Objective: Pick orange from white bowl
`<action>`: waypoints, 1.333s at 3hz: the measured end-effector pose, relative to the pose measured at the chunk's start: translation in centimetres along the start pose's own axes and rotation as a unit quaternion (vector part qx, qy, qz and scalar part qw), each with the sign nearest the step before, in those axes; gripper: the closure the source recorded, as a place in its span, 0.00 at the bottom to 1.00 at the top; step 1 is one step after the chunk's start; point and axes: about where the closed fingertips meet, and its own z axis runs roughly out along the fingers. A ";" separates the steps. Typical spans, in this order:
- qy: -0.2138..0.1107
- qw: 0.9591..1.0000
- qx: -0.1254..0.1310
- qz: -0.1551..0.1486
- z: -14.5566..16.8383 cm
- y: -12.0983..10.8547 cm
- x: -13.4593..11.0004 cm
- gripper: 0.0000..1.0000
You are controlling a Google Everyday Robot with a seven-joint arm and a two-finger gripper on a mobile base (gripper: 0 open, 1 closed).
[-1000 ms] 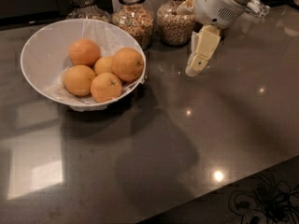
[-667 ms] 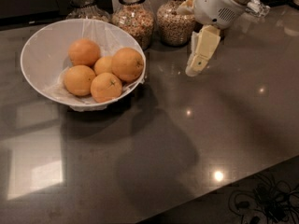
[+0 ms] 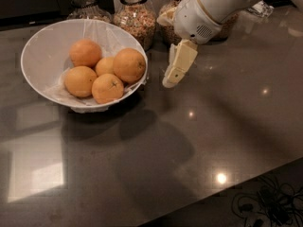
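The white bowl [image 3: 42, 46] stands at the back left of the dark counter and holds several oranges on a crinkled white lining. The orange [image 3: 129, 65], the largest one, rests at the bowl's right side against the rim. An orange with a dark stem mark [image 3: 108, 88] lies in front of it, and a smaller, paler one [image 3: 104, 66] lies to its left. My gripper [image 3: 176, 69] hangs above the counter just right of the bowl's rim, pointing down and to the left, and holds nothing.
Three glass jars of grains and cereal [image 3: 136, 16] stand behind the bowl and the gripper. The arm's white body [image 3: 208, 8] reaches in from the top right. The counter's front edge [image 3: 222, 193] runs diagonally at the bottom right, with cables on the floor below.
The gripper has moved left and slightly down, closer to the bowl's right rim. The bowl and the oranges have not moved.
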 end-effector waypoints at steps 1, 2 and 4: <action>0.000 1.000 0.000 0.000 0.0 0.0 0.0 0.00; -0.010 1.000 -0.002 0.001 0.6 0.1 -0.2 0.00; -0.064 0.998 -0.010 0.012 3.0 -0.5 -1.1 0.00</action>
